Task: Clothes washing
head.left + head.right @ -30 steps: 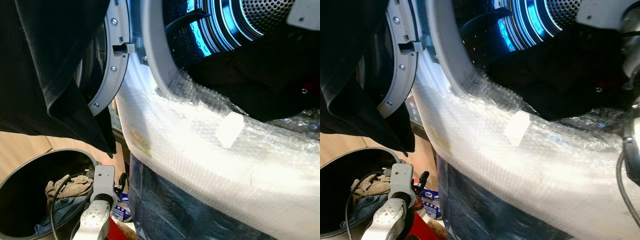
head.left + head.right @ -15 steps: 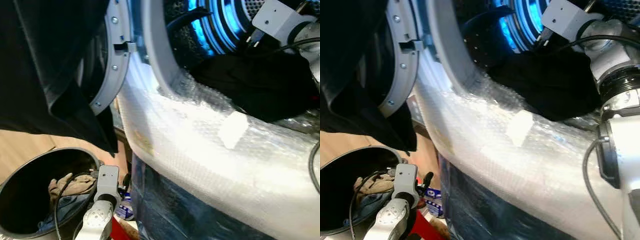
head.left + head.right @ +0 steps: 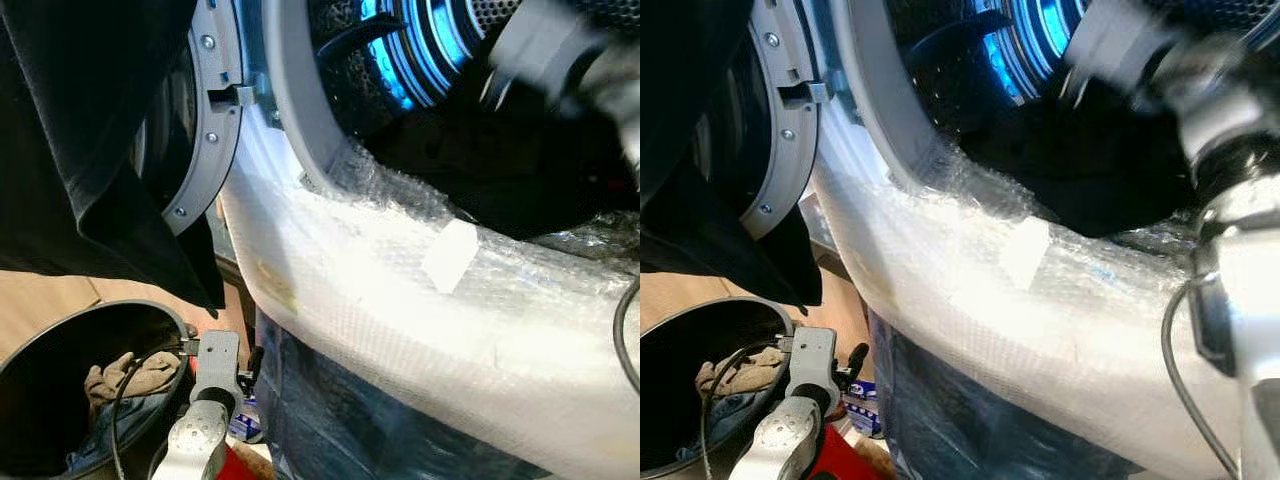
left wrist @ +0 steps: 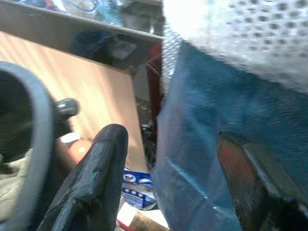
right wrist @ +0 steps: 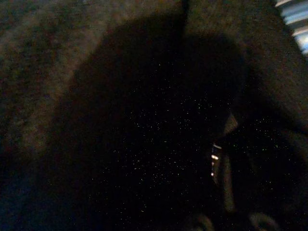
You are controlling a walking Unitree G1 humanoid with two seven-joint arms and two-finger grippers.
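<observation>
Right gripper (image 3: 1110, 75) deeper over dark garment (image 3: 1090, 170)

Bubble wrap (image 3: 400, 290) draped in a thick white band across the front, a pale rectangular strip of tape (image 3: 449, 256) stuck on it near the middle. Below, dark blue plastic sheeting (image 3: 340, 410). Light wooden cabinet front at far left. Low down, between bin and sheeting, a small blue-and-white packet (image 3: 858, 412) beside something red (image 3: 845, 462).
</observation>
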